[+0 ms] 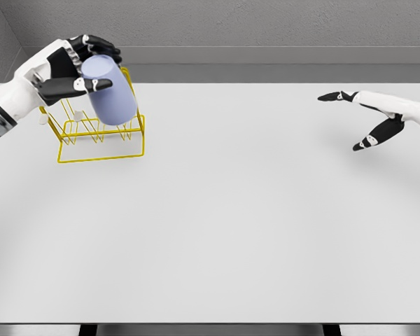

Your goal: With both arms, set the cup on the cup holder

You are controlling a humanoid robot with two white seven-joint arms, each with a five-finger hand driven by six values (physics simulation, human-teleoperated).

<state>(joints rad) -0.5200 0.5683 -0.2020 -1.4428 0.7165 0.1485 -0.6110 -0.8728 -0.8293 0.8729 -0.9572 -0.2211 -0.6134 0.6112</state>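
Two arms show, one from each side. The left hand (73,66) is wrapped around the cup (110,91), thumb across its near side and fingers (101,47) curled over its top. The cup, pale blue, is held tilted in the air, just right of the palm, and it overlaps the rack (101,140) in this view; whether it touches the wire cannot be told. The yellow wire rack stands on the table (217,231) directly below and slightly right of that hand. The right hand (367,119) hovers well apart at the far right edge, its fingers spread and holding nothing, dark fingertips pointing left and downward.
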